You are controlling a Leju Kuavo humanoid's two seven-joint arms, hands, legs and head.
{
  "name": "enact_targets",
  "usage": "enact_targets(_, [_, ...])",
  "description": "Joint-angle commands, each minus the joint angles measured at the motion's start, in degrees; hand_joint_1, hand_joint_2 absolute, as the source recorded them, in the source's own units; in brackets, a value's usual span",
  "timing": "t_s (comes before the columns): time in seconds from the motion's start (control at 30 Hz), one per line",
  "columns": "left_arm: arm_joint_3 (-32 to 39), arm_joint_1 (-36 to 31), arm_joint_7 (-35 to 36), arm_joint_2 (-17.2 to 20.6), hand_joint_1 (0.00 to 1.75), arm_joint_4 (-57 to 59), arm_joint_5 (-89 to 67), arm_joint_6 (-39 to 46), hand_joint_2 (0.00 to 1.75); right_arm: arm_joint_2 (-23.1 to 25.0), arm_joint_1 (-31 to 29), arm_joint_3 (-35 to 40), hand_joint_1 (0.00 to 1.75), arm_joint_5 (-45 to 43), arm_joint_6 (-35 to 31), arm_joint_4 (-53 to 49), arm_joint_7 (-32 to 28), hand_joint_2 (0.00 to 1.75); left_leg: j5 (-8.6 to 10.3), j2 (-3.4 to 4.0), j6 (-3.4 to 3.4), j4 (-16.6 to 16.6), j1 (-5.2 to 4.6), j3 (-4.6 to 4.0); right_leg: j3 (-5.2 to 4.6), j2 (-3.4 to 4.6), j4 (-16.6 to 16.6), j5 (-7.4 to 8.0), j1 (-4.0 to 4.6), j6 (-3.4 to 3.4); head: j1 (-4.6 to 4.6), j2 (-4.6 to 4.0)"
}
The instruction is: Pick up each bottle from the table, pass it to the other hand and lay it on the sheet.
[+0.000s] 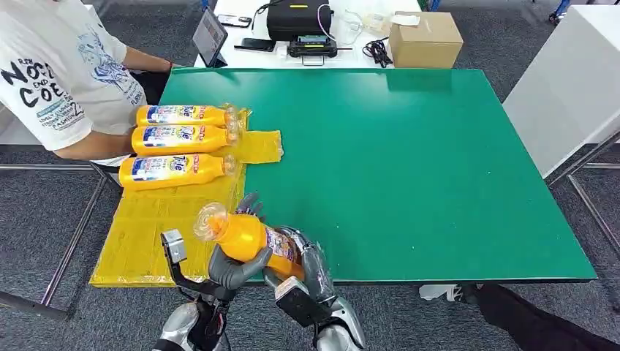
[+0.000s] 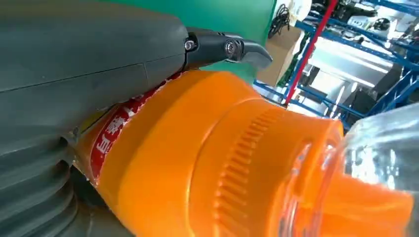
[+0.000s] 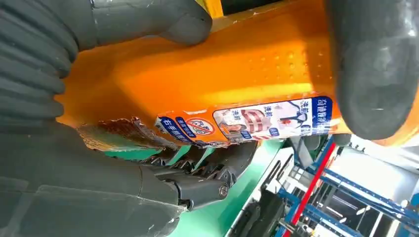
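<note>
Green covers the big table (image 1: 409, 161), and a yellow sheet (image 1: 146, 234) lies over its left edge. Behind the table stands a white desk with a cardboard box (image 1: 424, 38) and a black case (image 1: 296, 18) on it. A person in a white shirt (image 1: 58, 73) sits at the left side, close to the sheet. Three orange bottles (image 1: 175, 139) already lie on the sheet side by side, caps pointing the same way, so I think they are done. A fourth orange bottle (image 1: 252, 241) is up in the air near the front edge of the table, tilted, with its clear cap toward the sheet. Both robot hands are wrapped around it. The right hand (image 1: 311, 267) grips the body end with the label, and the left hand (image 1: 230, 267) holds it nearer the cap. I think this is the pass from one hand to the other, so both hold on to keep it from dropping. The left hand is on the sheet's side, so it would lay the bottle down.
</note>
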Motion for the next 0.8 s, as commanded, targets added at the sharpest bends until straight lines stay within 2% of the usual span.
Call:
enact_targets(0.03, [-0.9, -0.9, -0.7, 0.4, 1.75, 0.7, -1.8, 1.7, 1.75, -0.6, -1.3, 2.9, 1.75, -0.1, 0.5, 3.2, 0.8, 1.75, -0.15, 0.06, -0.12, 0.0, 0.1, 0.27, 0.28, 0.03, 0.0, -0.12, 0.11, -0.15, 0.02, 0.0])
enact_targets(0.07, [-0.7, -0.9, -0.7, 0.4, 1.75, 0.6, -1.8, 1.9, 1.75, -0.5, -1.4, 2.8, 1.19, -0.1, 0.5, 3.2, 0.9, 1.75, -0.07, 0.06, -0.08, 0.0, 0.06, 0.17, 0.17, 0.04, 0.0, -0.05, 0.07, -0.1, 0.0, 0.0])
enact_targets(0.1, [-0.5, -0.9, -0.7, 0.4, 1.75, 0.4, -1.8, 2.0, 1.75, -0.5, -1.4, 2.8, 0.17, -0.1, 0.4, 3.2, 0.9, 1.75, -0.12, 0.09, -0.1, 0.0, 0.08, 0.23, 0.24, 0.06, 0.0, -0.08, 0.09, -0.12, 0.02, 0.0])
enact_targets(0.13, [-0.1, -0.9, -0.8, 0.4, 1.75, 0.0, -1.8, 2.2, 1.75, -0.5, -1.5, 2.8, 0.0, -0.1, 0.6, 3.0, 1.0, 1.75, -0.06, 0.05, -0.07, 0.0, 0.06, 0.13, 0.13, 0.03, 0.0, -0.03, 0.07, -0.08, 0.02, 0.0])
enact_targets(0.27, [1.4, -0.9, -1.2, 0.3, 1.75, -0.9, -1.3, 3.3, 1.75, -0.6, -1.3, 2.3, 0.0, -0.2, 0.4, 2.1, 1.7, 1.75, -0.18, 0.13, -0.14, 0.0, 0.12, 0.33, 0.33, 0.09, 0.0, -0.13, 0.13, -0.17, 0.0, 0.0])
enact_targets(0.47, [2.4, -0.9, -1.5, 0.5, 1.75, -2.2, -1.5, 4.0, 1.75, -0.8, -0.8, 1.3, 0.0, -0.1, 0.4, 1.0, 2.3, 1.75, -0.04, 0.04, -0.06, 0.0, 0.03, 0.11, 0.11, 0.02, 0.0, -0.03, 0.03, -0.08, 0.02, 0.0])
enact_targets(0.5, [2.8, -1.2, -1.9, 0.6, 1.75, -2.5, -1.7, 4.6, 1.75, -0.9, -0.9, 1.3, 0.0, 0.2, 0.0, 0.9, 2.3, 0.0, -0.09, 0.08, -0.1, 0.0, 0.07, 0.19, 0.19, 0.06, 0.0, -0.06, 0.08, -0.12, 0.02, 0.0])
enact_targets(0.57, [4.0, -2.2, -3.5, 0.8, 1.75, -3.0, -3.4, 7.3, 1.75, -1.2, -0.6, 1.0, 0.0, 0.4, -0.2, -1.1, 2.3, 0.0, -0.1, 0.08, -0.1, 0.0, 0.08, 0.19, 0.2, 0.05, 0.0, -0.06, 0.09, -0.13, 0.04, 0.0])
enact_targets(0.63, [5.4, -3.4, -4.2, 1.0, 1.75, -3.5, -4.2, 8.8, 1.75, -1.6, 0.7, -0.5, 0.0, -3.7, 2.7, -5.8, 0.7, 0.0, -0.1, 0.04, -0.11, 0.1, 0.09, 0.13, 0.15, 0.01, 0.0, -0.08, 0.1, -0.14, 0.02, 0.0])
enact_targets(0.73, [7.5, -5.0, -5.1, 1.2, 1.75, -3.4, -5.0, 10.7, 1.75, -2.3, 1.7, -1.2, 0.0, -4.9, 4.2, -10.5, 0.5, 0.0, -0.03, -0.02, -0.09, 0.0, 0.06, 0.06, 0.07, -0.05, 0.0, -0.04, 0.06, -0.1, 0.04, 0.0])
enact_targets(0.8, [9.5, -6.7, -7.9, 1.4, 1.75, -3.2, -8.4, 15.4, 1.75, -2.8, 2.8, -1.9, 0.0, -7.0, 5.8, -15.5, -1.0, 0.0, -0.04, -0.01, -0.09, 0.0, 0.06, 0.09, 0.09, -0.04, 0.0, -0.05, 0.07, -0.11, 0.02, 0.0])
